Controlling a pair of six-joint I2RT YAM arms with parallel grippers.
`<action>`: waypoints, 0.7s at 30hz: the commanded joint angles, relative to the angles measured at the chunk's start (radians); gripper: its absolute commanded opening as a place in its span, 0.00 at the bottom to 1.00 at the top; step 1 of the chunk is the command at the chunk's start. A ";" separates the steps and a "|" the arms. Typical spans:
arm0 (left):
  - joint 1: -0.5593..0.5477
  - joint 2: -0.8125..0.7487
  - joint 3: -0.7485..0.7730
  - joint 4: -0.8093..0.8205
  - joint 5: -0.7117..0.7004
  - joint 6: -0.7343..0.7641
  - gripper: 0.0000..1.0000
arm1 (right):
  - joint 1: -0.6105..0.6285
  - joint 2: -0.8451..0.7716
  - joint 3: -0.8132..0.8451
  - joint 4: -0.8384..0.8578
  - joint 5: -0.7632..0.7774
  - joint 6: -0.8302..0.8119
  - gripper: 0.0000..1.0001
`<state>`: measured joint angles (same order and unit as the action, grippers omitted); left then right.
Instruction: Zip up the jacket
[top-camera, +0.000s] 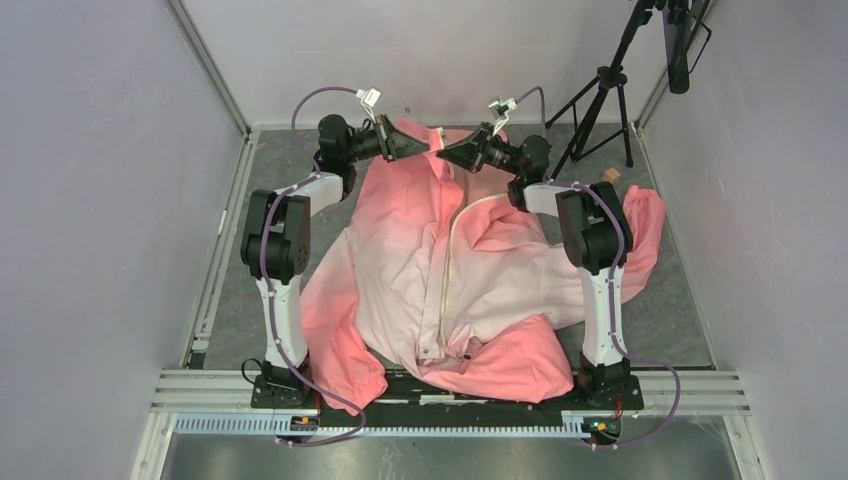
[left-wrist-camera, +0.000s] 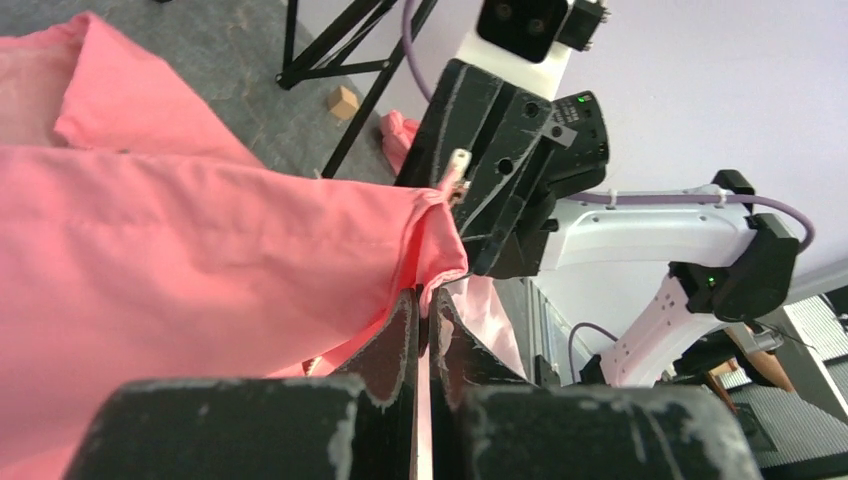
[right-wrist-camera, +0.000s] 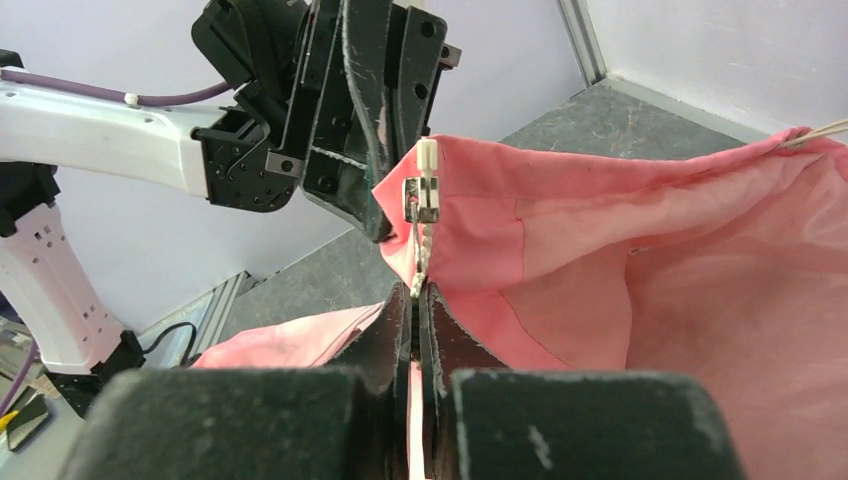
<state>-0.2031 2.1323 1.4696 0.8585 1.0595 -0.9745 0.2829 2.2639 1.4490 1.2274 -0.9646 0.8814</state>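
**Top view:** jacket (top-camera: 400, 270) lies rumpled on the desk (top-camera: 685, 310), its collar end held up. It is salmon at the collar and sleeves and fades to whitish pink mid-body. The cream zipper (top-camera: 445, 270) runs from the hem up to the collar. Left pincer (top-camera: 413, 146) and right pincer (top-camera: 445, 153) meet tip to tip there, at the far end of the desk. One sleeve spills out past the right arm. Walls (top-camera: 90, 200) stand close on both sides and behind the pincers, and a tripod (top-camera: 603, 95) stands behind the right one. Little room beyond the collar.

**Left wrist:** left pincer (left-wrist-camera: 425, 320) is clamped on the collar edge of the jacket (left-wrist-camera: 200, 250), with the fabric pinched between its fingers. The right pincer (left-wrist-camera: 500, 170) is directly ahead, nearly touching. The slider (left-wrist-camera: 457, 172) sits just above and ahead of the tips. A wood block (left-wrist-camera: 343, 101) and the tripod legs stand further off on bare desk.

**Right wrist:** right pincer (right-wrist-camera: 415, 310) is closed on the zipper edge just below the slider (right-wrist-camera: 425, 190), and the cream teeth run down into the jaws. The left pincer (right-wrist-camera: 350, 130) is straight ahead, up against the fabric beside the slider. The jacket (right-wrist-camera: 650, 260) stretches off to the right of the tips, lifted off the desk.
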 joint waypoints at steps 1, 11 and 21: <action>0.014 -0.096 -0.016 -0.181 -0.086 0.175 0.02 | -0.005 -0.064 -0.024 0.121 -0.001 0.026 0.00; 0.005 -0.288 -0.032 -0.537 -0.352 0.552 0.80 | -0.006 -0.114 -0.051 0.039 0.017 -0.042 0.00; -0.056 -0.201 0.072 -0.506 -0.218 0.559 0.99 | -0.004 -0.124 -0.040 0.020 0.007 -0.049 0.00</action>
<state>-0.2455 1.8839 1.4605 0.3370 0.7742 -0.4500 0.2802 2.2002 1.4010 1.2293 -0.9577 0.8509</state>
